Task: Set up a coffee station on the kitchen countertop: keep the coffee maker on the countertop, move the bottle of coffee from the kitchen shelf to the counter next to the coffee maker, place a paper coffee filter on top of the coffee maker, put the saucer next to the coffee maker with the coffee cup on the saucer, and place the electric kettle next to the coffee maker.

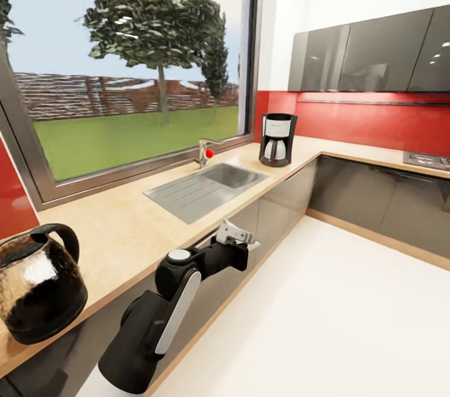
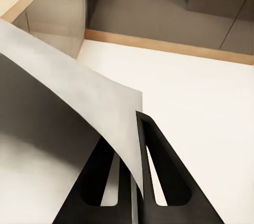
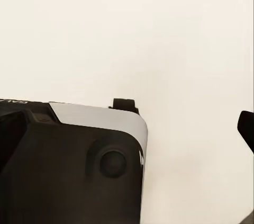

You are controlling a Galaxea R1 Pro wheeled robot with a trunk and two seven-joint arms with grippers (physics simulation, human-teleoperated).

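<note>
Head view shows the left gripper (image 1: 240, 236) pinching the paper coffee filter (image 1: 232, 232) low beside the cabinet fronts, so I would keep it clamped, roll toward the coffee maker (image 1: 277, 139) on the kitchen countertop (image 1: 125, 228) (right jaws: cannot tell).

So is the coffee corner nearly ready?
Not nearly. The coffee maker stands on the countertop, done. The electric kettle is on it too, but across the sink from the coffee maker, so it needs moving. The right gripper is open, holding nothing. Bottle, filter, saucer and cup remain.
</note>
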